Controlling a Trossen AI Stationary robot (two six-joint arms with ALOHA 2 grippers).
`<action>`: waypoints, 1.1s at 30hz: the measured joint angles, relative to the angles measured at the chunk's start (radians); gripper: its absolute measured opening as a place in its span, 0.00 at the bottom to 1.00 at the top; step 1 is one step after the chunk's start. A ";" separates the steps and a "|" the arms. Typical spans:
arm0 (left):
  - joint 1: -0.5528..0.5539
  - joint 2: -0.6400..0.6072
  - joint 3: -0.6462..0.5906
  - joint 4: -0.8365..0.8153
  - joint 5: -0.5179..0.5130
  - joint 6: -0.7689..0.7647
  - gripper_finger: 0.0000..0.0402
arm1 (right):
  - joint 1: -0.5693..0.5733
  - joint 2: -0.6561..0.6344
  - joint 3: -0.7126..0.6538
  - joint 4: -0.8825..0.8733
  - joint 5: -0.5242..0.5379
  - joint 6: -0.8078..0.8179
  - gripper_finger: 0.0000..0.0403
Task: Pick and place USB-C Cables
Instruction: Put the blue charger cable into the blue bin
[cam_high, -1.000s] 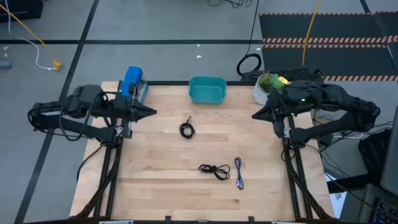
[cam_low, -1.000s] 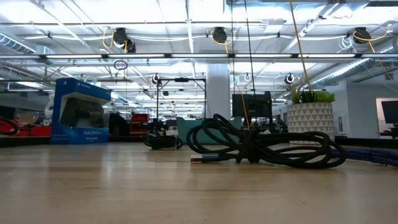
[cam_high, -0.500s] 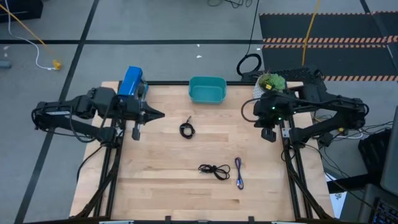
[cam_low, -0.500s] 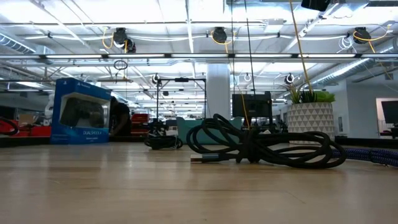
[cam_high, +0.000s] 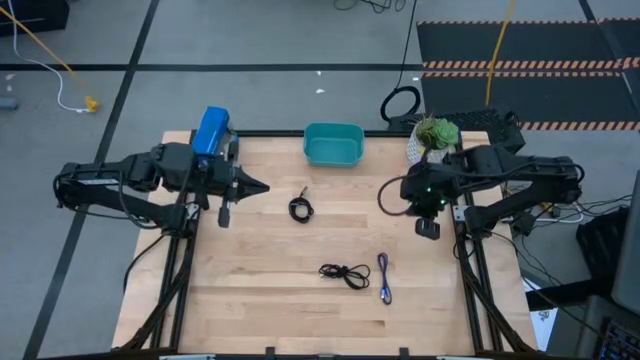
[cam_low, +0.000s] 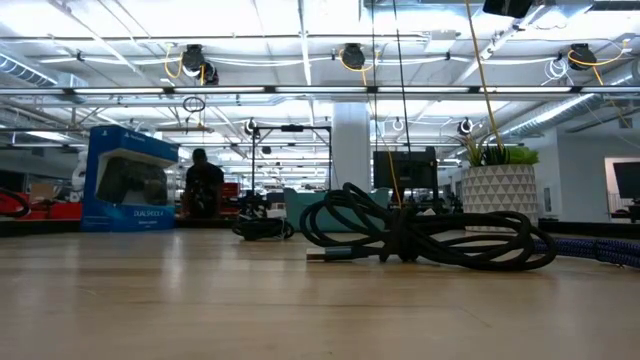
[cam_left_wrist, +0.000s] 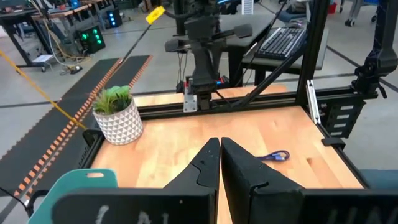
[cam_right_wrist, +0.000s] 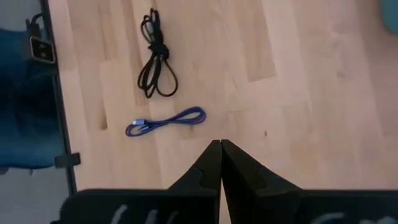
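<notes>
Three USB-C cables were seen lying on the wooden table (cam_high: 250, 300). The tight black coil (cam_high: 300, 208) lay near mid-table, in front of the teal bin (cam_high: 333, 145) and apart from it. The loose black bundle (cam_high: 344, 274) and the bluish-grey cable (cam_high: 384, 277) lay close together nearer the front edge.

The left gripper (cam_high: 262, 187) was held above the table's left side, pointed toward the coil but well apart from it, its fingers pressed together on nothing. The right gripper (cam_high: 412, 212) was poised above the right side, beyond the bundle and the bluish-grey cable, likewise clenched and empty.

The closed fingertips of both grippers were made plain in the wrist views. In the right wrist view the bundle (cam_right_wrist: 155, 59) and the bluish-grey cable (cam_right_wrist: 165, 121) were shown beyond the shut right gripper (cam_right_wrist: 220, 146). In the left wrist view only the bluish-grey cable (cam_left_wrist: 275, 156) was shown past the left gripper (cam_left_wrist: 220, 144), along with a potted plant (cam_left_wrist: 117, 116). In the low view the bundle (cam_low: 420, 233) filled the foreground, with the coil (cam_low: 262, 228) and a blue box (cam_low: 130, 179) behind.
</notes>
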 joint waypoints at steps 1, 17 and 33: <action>0.000 0.000 0.000 0.000 0.000 0.000 0.05 | 0.012 0.007 0.000 0.003 0.000 0.000 0.00; -0.023 0.037 0.000 -0.002 0.000 -0.007 0.05 | 0.173 0.196 -0.001 0.079 -0.093 -0.182 0.00; -0.090 0.169 0.000 0.024 0.001 -0.026 0.05 | 0.318 0.358 -0.001 0.149 -0.016 -0.659 0.00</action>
